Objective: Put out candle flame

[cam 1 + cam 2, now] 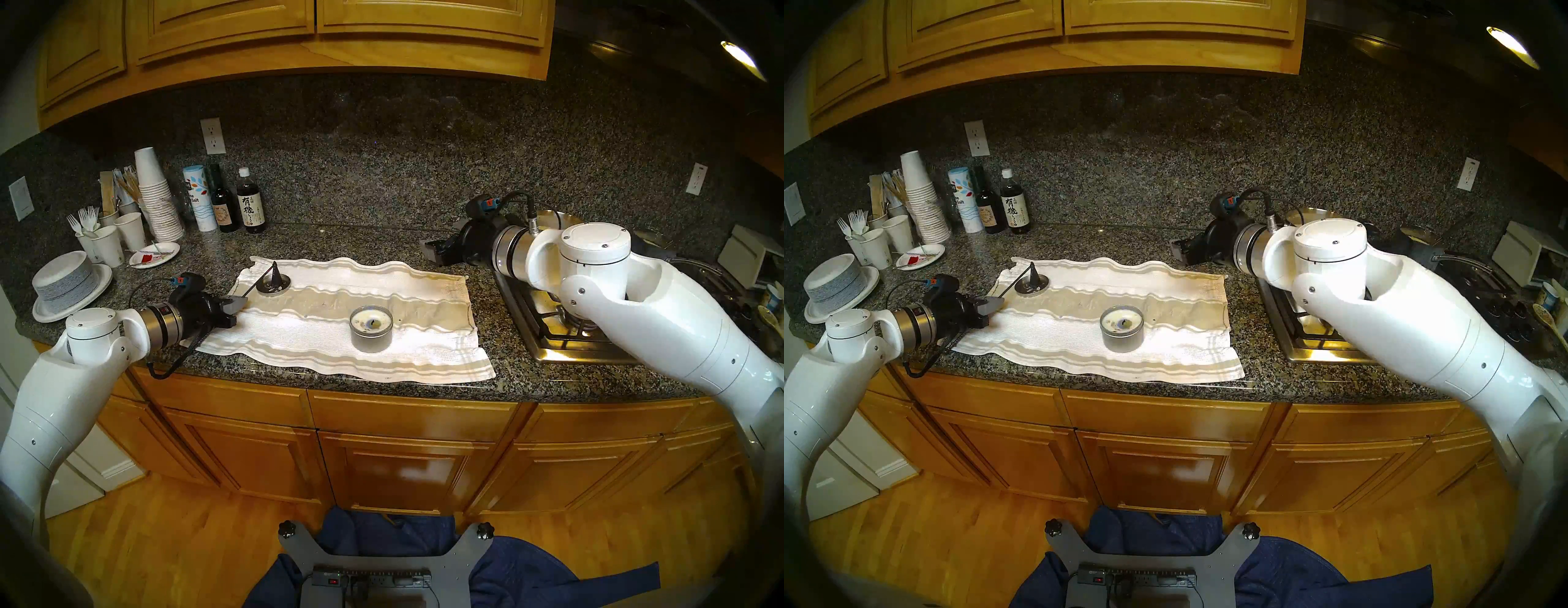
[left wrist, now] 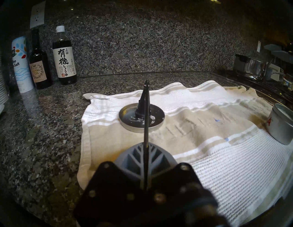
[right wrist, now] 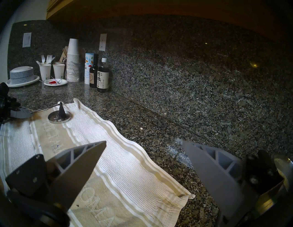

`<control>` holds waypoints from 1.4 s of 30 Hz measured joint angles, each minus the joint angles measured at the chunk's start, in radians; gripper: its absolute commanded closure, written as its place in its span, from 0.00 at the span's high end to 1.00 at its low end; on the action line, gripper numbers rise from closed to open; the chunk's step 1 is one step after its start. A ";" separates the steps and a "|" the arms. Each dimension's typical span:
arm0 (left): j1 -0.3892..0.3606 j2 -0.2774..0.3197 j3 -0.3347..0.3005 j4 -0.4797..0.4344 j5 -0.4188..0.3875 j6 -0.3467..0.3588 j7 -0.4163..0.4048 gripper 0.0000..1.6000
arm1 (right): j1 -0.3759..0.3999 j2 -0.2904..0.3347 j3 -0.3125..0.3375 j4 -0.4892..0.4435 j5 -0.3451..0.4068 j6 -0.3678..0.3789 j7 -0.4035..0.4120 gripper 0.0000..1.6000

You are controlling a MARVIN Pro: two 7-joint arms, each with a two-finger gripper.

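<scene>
1. So far, the left gripper (image 2: pixel 146 164) has its fingers pressed together on the thin handle of the candle snuffer (image 2: pixel 143 104), whose dark cone stands in the small silver dish (image 2: pixel 126 117) near the towel's far left corner.
2. The snuffer does not appear lifted now: in the left wrist view the cone looks to sit in the dish, though contact at its base cannot be confirmed.
3. The candle (image 1: pixel 370 329) sits upright on the striped towel (image 1: pixel 424 339), roughly midway along the tabletop (image 1: pixel 382 242) and toward its front edge, well apart from the dish.
4. No flame can be made out in the head views; only a dark wick spot shows on the white wax, so whether it burns cannot be told.
5. The right gripper (image 3: pixel 144 147) hangs with its fingers spread wide and empty, above the towel's right end near the stove (image 1: pixel 551 322).
6. Whether the snuffing is done cannot be judged from this; letting go of the handle and moving the left gripper away remain.
</scene>
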 measured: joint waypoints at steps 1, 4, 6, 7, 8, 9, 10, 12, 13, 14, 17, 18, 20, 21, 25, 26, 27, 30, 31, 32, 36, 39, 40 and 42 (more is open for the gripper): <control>0.000 0.000 0.000 0.000 0.000 0.000 0.000 0.50 | 0.000 0.000 0.000 0.000 0.000 0.000 0.000 1.00; 0.000 0.003 0.000 -0.001 0.000 0.001 0.002 0.55 | 0.000 0.000 0.000 0.000 0.000 0.000 0.000 1.00; 0.000 0.004 0.000 -0.001 0.000 0.001 0.003 0.65 | 0.000 0.000 0.000 0.000 0.000 0.000 0.000 1.00; 0.000 0.005 0.000 -0.002 0.000 0.001 0.004 0.73 | 0.000 0.000 0.000 0.000 0.000 0.000 0.000 1.00; 0.000 0.006 0.000 -0.002 0.000 0.002 0.006 0.91 | 0.000 0.000 0.000 0.000 0.000 0.000 0.000 1.00; 0.000 0.006 -0.001 -0.002 -0.001 0.002 0.006 0.91 | 0.000 0.000 0.000 0.000 0.000 0.000 0.000 1.00; 0.001 0.007 -0.001 -0.002 -0.001 0.002 0.007 0.90 | 0.000 0.000 0.000 0.000 0.000 0.000 0.000 1.00; 0.001 0.007 -0.004 -0.003 -0.003 0.001 0.007 0.92 | 0.000 0.000 0.000 0.000 0.000 0.000 0.000 1.00; 0.002 0.008 -0.006 -0.005 -0.004 0.000 0.007 0.95 | 0.000 0.000 0.000 0.000 0.000 0.000 0.000 1.00; 0.003 0.008 -0.009 -0.007 -0.005 -0.001 0.007 1.00 | 0.000 0.000 0.000 0.000 0.000 0.000 0.000 1.00; 0.004 0.009 -0.025 -0.019 -0.013 -0.006 0.003 1.00 | 0.000 0.000 0.000 0.000 0.000 0.000 0.000 1.00; 0.004 0.009 -0.029 -0.022 -0.015 -0.008 0.002 1.00 | 0.000 0.000 0.000 0.000 0.000 0.000 0.000 1.00; 0.004 0.009 -0.044 -0.034 -0.022 -0.014 -0.001 1.00 | 0.000 0.000 0.000 0.000 0.000 0.000 0.000 1.00; 0.004 0.009 -0.049 -0.038 -0.024 -0.015 -0.001 1.00 | 0.000 0.000 0.000 0.000 0.000 0.000 0.000 1.00; 0.002 0.008 -0.084 -0.062 -0.035 -0.032 -0.002 1.00 | 0.000 0.000 0.000 0.000 0.000 0.000 0.000 1.00; 0.002 0.007 -0.091 -0.067 -0.038 -0.036 -0.002 1.00 | 0.000 0.000 0.000 0.000 0.000 0.000 0.000 1.00; 0.001 0.006 -0.101 -0.075 -0.040 -0.041 0.000 1.00 | 0.000 0.000 -0.001 0.000 0.000 0.000 -0.001 1.00; -0.002 0.001 -0.123 -0.096 -0.047 -0.053 0.010 1.00 | 0.000 0.000 -0.001 0.000 0.000 0.000 -0.001 1.00; -0.002 -0.001 -0.130 -0.103 -0.049 -0.056 0.013 1.00 | 0.000 0.000 -0.001 0.000 0.000 0.000 -0.001 1.00; -0.003 -0.003 -0.135 -0.109 -0.051 -0.059 0.016 1.00 | 0.000 0.000 -0.001 0.000 0.000 0.000 -0.001 1.00; -0.002 -0.016 -0.159 -0.139 -0.059 -0.069 0.033 1.00 | 0.000 0.000 -0.001 0.000 0.000 0.000 -0.001 1.00; 0.000 -0.023 -0.172 -0.158 -0.063 -0.072 0.042 1.00 | 0.000 0.000 -0.001 0.000 0.000 0.000 -0.001 1.00; 0.002 -0.025 -0.177 -0.165 -0.064 -0.072 0.046 1.00 | 0.000 0.000 -0.001 0.000 0.000 0.000 -0.001 1.00; 0.005 -0.029 -0.183 -0.175 -0.065 -0.073 0.052 1.00 | 0.000 0.000 -0.001 0.000 0.000 0.000 -0.001 1.00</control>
